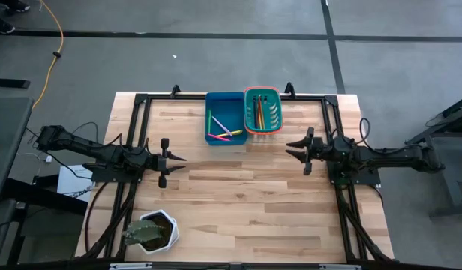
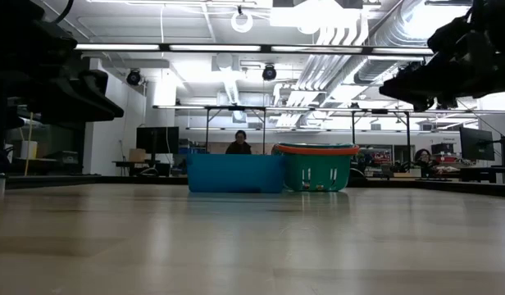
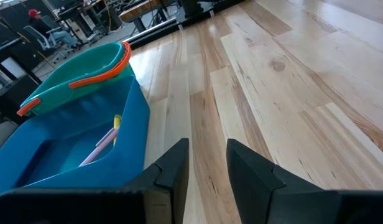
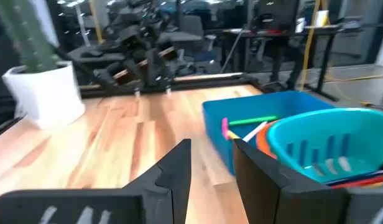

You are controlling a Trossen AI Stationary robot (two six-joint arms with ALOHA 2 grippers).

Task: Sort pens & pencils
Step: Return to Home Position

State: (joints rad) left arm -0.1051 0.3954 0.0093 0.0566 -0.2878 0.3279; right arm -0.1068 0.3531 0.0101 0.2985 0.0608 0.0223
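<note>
Probably lab; ceiling ducts [image 2: 359, 29]; monitors [image 2: 158, 139].

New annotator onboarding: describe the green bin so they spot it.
On the wooden table, two bins sit side by side at the far edge. The green bin is nearer the right arm: orange rim, slotted walls, unlike the plain blue bin.

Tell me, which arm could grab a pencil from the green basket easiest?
The right one, probably. The right gripper hangs open near the green basket, nothing between them. The left gripper is farther off, and the blue bin sits between it and the basket.
</note>
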